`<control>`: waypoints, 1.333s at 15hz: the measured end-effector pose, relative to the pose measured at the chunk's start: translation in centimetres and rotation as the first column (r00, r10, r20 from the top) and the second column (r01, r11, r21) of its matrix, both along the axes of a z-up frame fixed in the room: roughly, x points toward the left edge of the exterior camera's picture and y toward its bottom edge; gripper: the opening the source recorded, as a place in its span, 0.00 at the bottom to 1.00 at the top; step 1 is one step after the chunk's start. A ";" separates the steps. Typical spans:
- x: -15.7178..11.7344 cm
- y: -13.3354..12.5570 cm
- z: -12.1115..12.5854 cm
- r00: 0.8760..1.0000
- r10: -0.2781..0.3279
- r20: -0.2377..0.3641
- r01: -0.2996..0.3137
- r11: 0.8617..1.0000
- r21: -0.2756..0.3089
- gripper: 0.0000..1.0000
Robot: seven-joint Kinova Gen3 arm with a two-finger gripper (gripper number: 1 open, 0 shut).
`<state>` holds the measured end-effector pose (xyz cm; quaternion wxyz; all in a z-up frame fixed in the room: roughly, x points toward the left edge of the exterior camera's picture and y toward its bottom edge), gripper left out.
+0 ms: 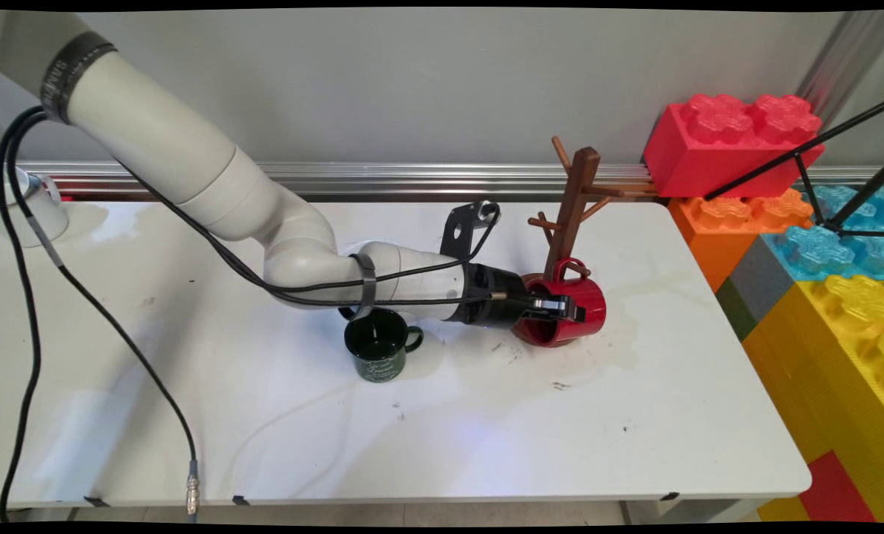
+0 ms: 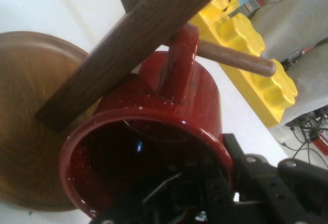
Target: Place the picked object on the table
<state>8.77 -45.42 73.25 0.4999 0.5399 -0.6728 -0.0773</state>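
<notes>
Red mug lies sideways with its wall clenched between the gripper jaws, handle up by the wooden rack, green mug at eight o'clock.

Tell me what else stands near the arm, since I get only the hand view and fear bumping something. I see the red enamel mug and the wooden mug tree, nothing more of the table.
Observer: A dark green enamel mug stands upright on the white table, right under the arm's forearm, on the picture's left of the pincer that grips the red enamel mug.
Operator: Anything farther off on that side?
Observer: Yes, a white cup stands at the table's far left corner, partly behind the hanging black cables, well apart from both mugs.
</notes>
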 end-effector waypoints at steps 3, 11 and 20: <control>0.2 0.2 0.4 1.000 -0.009 -0.010 0.009 1.000 0.003 0.00; -0.4 1.0 1.4 0.998 -0.054 -0.041 0.054 0.999 0.000 0.00; -1.8 2.1 3.0 0.990 -0.113 -0.089 0.112 0.994 -0.013 0.00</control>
